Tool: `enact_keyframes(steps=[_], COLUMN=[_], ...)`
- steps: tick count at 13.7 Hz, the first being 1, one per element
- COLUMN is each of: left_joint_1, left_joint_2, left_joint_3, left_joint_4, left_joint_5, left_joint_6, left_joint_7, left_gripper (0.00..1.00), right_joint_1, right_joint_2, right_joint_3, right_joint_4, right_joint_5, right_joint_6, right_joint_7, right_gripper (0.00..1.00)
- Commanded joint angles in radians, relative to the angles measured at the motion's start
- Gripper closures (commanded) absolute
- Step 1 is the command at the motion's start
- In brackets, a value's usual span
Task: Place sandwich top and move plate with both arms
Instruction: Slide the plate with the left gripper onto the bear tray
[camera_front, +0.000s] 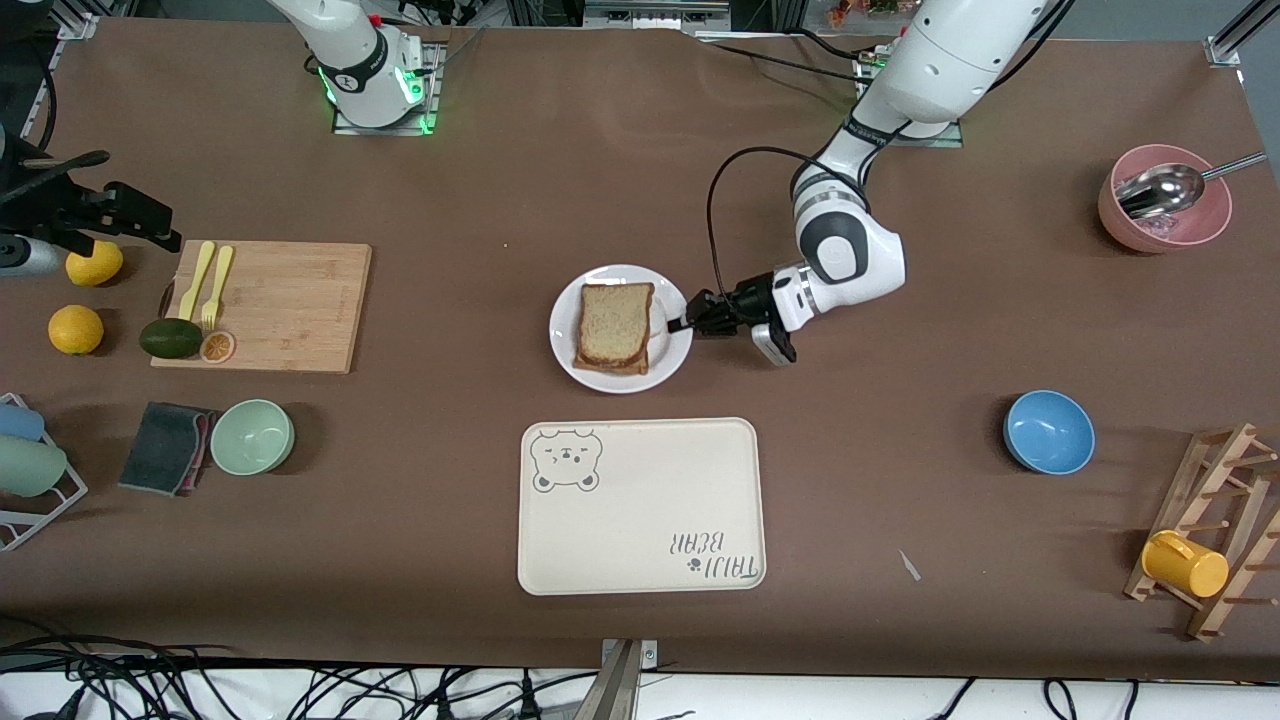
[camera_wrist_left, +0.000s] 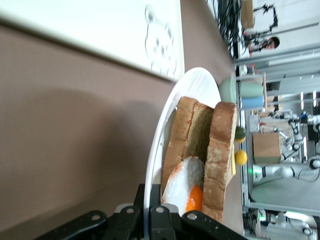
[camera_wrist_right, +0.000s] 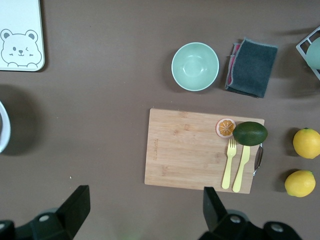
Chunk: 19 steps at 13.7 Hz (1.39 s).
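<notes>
The white plate (camera_front: 668, 362) sits at the table's middle, farther from the front camera than the tray. The sandwich top (camera_front: 613, 325), speckled with a dark crust, lies on the stack on the plate. In the left wrist view it (camera_wrist_left: 224, 150) sits over a toy fried egg (camera_wrist_left: 186, 189) and a lower slice (camera_wrist_left: 179, 135). My left gripper (camera_front: 680, 322) is shut on the plate's rim (camera_wrist_left: 162, 135) at the left arm's end, one finger above it and one below (camera_wrist_left: 154, 207). My right gripper (camera_wrist_right: 145, 200) is open and empty, high over bare table near the cutting board, and is at the left edge of the front view.
The cream bear tray (camera_front: 640, 505) lies just nearer the camera than the plate. A cutting board (camera_front: 265, 305) with a fork and a knife, avocado and an orange slice, a green bowl (camera_front: 252, 436) and lemons are toward the right arm's end. A blue bowl (camera_front: 1048, 431), pink bowl (camera_front: 1163, 205) and mug rack are toward the left arm's end.
</notes>
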Motion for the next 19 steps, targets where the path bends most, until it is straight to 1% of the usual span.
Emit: enact_keyframes(steps=[1,3,6,7,9,12,14,17,18,19], left_joint_1=[0.013,0.042,0.076,0.08,0.073,0.07,0.059,0.04,0.033,0.014], left_joint_2=[0.04,0.08,0.152,0.174,0.223,0.289,0.344,0.424,0.439,0.45], left_joint_3=[0.025,0.026,0.028,0.032,0.063,0.083,0.1,0.126,0.13,0.15], left_joint_4=[0.115,0.19,0.311,0.345,0.426,0.535,0.624,0.725,0.748,0.774], left_joint_5=[0.083,0.18,0.26,0.274,0.286,0.344,0.37,0.378,0.38,0.38], left_joint_6=[0.003,0.003,0.003,0.003,0.003,0.005,0.009,0.064,0.086,0.1], left_joint_7=[-0.113,-0.213,-0.308,-0.333,-0.385,-0.487,-0.567,-0.583,-0.603,-0.624], left_gripper=[1.0,1.0,1.0,1.0,1.0,1.0,1.0,1.0,1.0,1.0], right_joint_1=[-0.003,-0.003,-0.003,-0.003,-0.003,-0.003,-0.003,-0.003,-0.003,-0.003], right_joint_2=[-0.015,-0.017,-0.015,-0.015,-0.017,-0.015,-0.015,-0.017,-0.015,-0.015], right_joint_3=[-0.002,-0.002,-0.002,-0.002,-0.002,-0.002,-0.002,-0.002,-0.002,-0.002], right_joint_4=[-0.014,-0.014,-0.014,-0.014,-0.014,-0.014,-0.014,-0.014,-0.014,-0.014], right_joint_5=[0.018,0.018,0.018,0.016,0.018,0.018,0.018,0.018,0.018,0.018], right_joint_6=[-0.003,-0.003,-0.003,-0.003,-0.003,-0.003,-0.003,-0.003,-0.003,-0.003], right_joint_7=[0.01,0.01,0.01,0.01,0.01,0.01,0.01,0.01,0.01,0.01], right_gripper=[0.0,0.0,0.0,0.0,0.0,0.0,0.0,0.0,0.0,0.0])
